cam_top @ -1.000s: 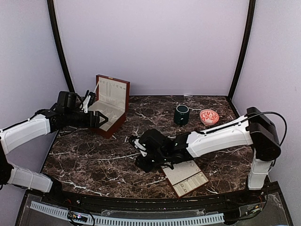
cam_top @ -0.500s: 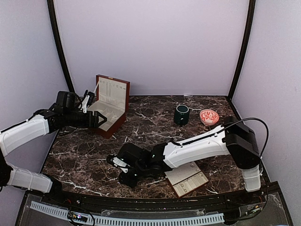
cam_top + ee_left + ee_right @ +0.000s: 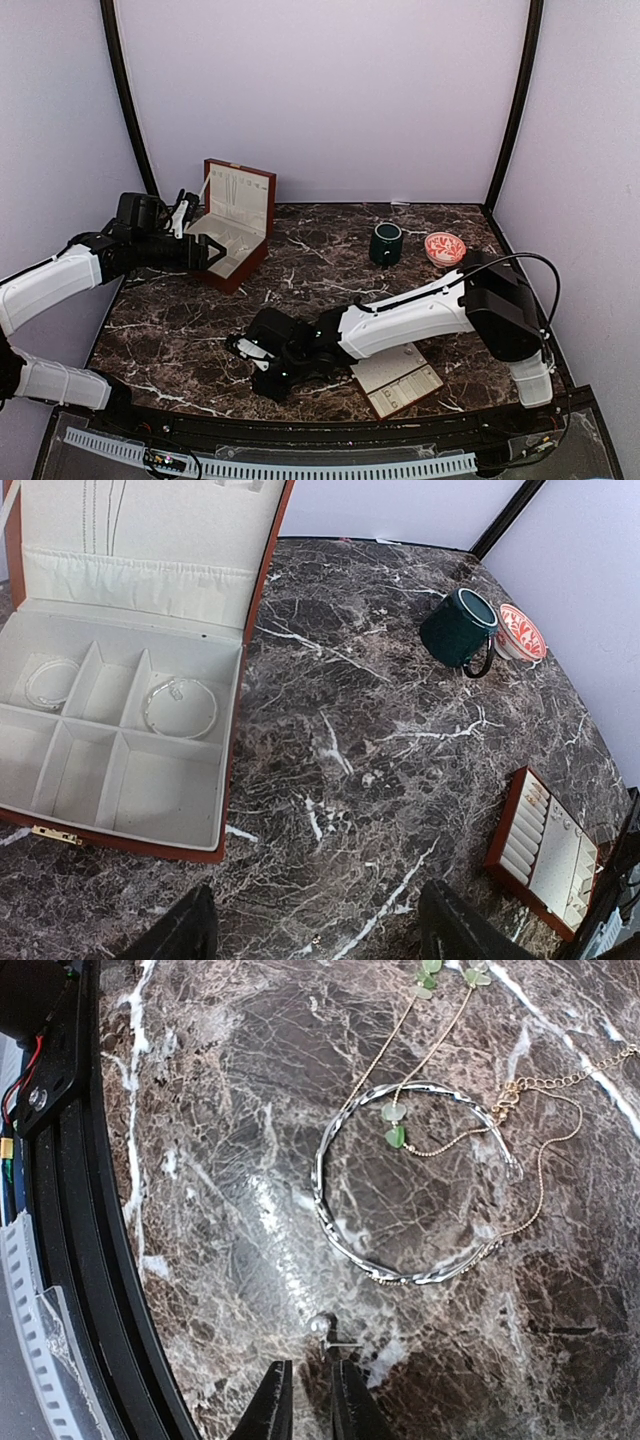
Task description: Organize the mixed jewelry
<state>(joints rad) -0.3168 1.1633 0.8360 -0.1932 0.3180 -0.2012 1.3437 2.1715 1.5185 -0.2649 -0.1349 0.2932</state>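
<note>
The mixed jewelry lies on the marble under my right gripper (image 3: 307, 1402). A twisted silver bangle (image 3: 415, 1188) rests flat, with a gold chain (image 3: 540, 1175) carrying green beads (image 3: 394, 1120) across it. A small pearl stud (image 3: 322, 1327) sits just ahead of my fingertips (image 3: 272, 1392); the jaws stand only narrowly apart, with nothing between them. My left gripper (image 3: 320, 950) hovers wide open and empty in front of the open wooden box (image 3: 228, 780). Two bangles (image 3: 180, 706) lie in the box's compartments. A tiny stud (image 3: 318, 941) rests on the table below it.
A dark green mug (image 3: 386, 243) and a red patterned bowl (image 3: 444, 248) stand at the back right. The cream-padded slotted tray (image 3: 398, 378) lies near the front edge, beside my right arm. The black table rim (image 3: 70, 1210) runs close to the right gripper.
My right arm has swung left from beside the tray toward the near-left table area, and its jaws have narrowed. The left arm has held still.
</note>
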